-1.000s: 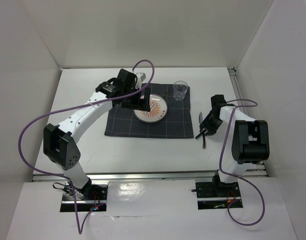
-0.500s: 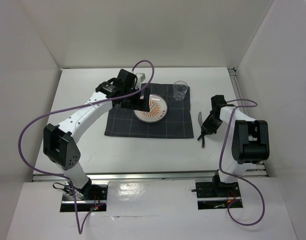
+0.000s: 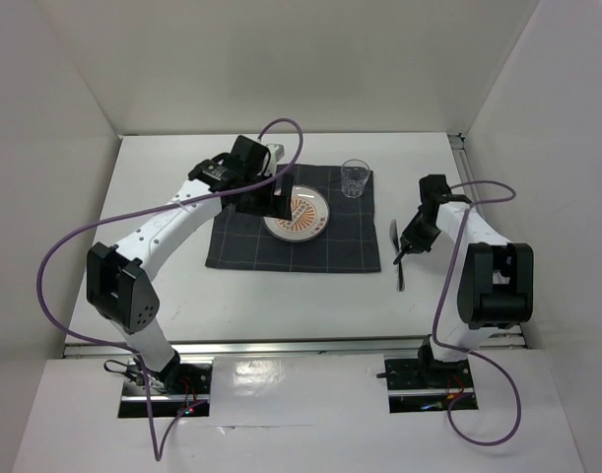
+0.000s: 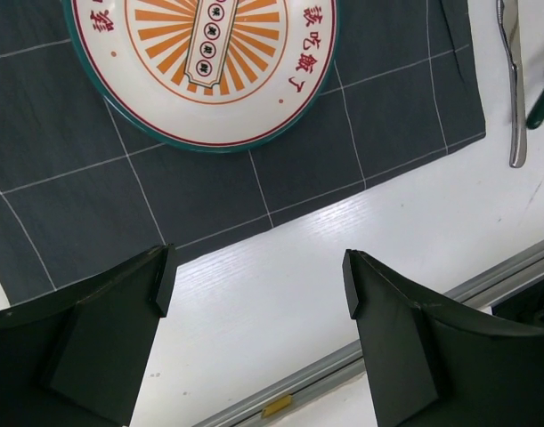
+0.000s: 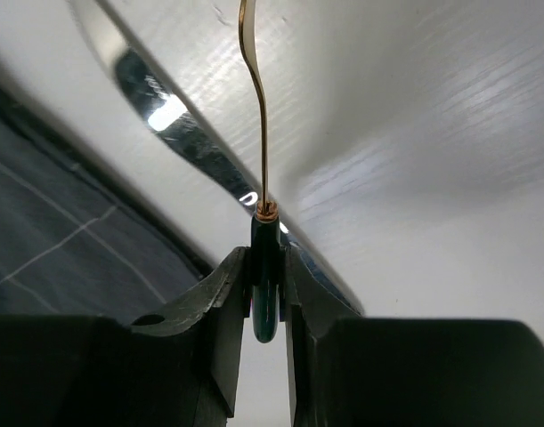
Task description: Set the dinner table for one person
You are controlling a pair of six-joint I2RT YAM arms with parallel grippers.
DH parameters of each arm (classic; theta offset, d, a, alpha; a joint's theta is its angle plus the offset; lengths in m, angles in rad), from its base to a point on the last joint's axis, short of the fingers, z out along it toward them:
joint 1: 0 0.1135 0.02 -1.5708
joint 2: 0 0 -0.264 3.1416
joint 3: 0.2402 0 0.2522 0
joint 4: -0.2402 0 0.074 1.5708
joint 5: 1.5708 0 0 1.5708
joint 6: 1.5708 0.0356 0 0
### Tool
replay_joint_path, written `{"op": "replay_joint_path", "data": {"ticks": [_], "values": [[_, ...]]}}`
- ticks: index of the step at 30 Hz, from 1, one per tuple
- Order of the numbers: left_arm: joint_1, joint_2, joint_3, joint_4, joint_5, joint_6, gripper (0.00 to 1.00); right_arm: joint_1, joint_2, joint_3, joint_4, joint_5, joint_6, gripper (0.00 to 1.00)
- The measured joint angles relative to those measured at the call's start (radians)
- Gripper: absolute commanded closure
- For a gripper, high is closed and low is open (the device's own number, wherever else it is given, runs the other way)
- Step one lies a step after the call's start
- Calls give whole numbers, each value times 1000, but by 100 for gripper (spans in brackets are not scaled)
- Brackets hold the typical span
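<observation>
Looking down from above, we saw the dinner table [image 3: 301, 305] as a broad, matte white rectangle inside white walls, with a metal rail [image 3: 281, 346] along its near edge. A dark grey cloth mat [image 3: 241, 246], woven and crossed by thin pale lines, lay flat in the middle. On it sat a round plate [image 4: 200, 62], glossy, with a green rim, an orange sunburst and red Chinese characters around the border and in a central panel. A clear ribbed glass [image 3: 355, 178] stood upright on the mat's far right corner.

The left gripper [image 4: 258, 276] hung over the mat's near edge beside the plate, its dark fingers spread wide with nothing between them. The right gripper [image 5: 265, 267] was clamped on a slim utensil [image 5: 265, 227] by its dark green handle; a gold collar and a thin gold stem ran out from the grip, and we could not see its head. Just below it a polished steel knife [image 4: 512, 80] lay on bare white just right of the mat.

Open tabletop ran between the mat and the rail, and more to the left of the mat; right of the knife only a narrower strip remained before the table's edge
</observation>
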Motion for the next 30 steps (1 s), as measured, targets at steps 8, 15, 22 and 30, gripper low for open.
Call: {"op": "replay_joint_path", "data": {"ticks": [8, 15, 22, 30], "values": [[100, -5, 13, -7, 13, -6, 6, 26, -82, 182, -124, 64, -29, 100], [256, -65, 13, -31, 21, -25, 6, 198, -90, 402, -254, 142, -47, 100], [407, -137, 12, -59, 23, -70, 6, 472, -31, 644, -366, 182, -16, 100], [550, -214, -42, -112, -5, -185, 6, 714, 236, 958, -397, 179, 15, 100]]}}
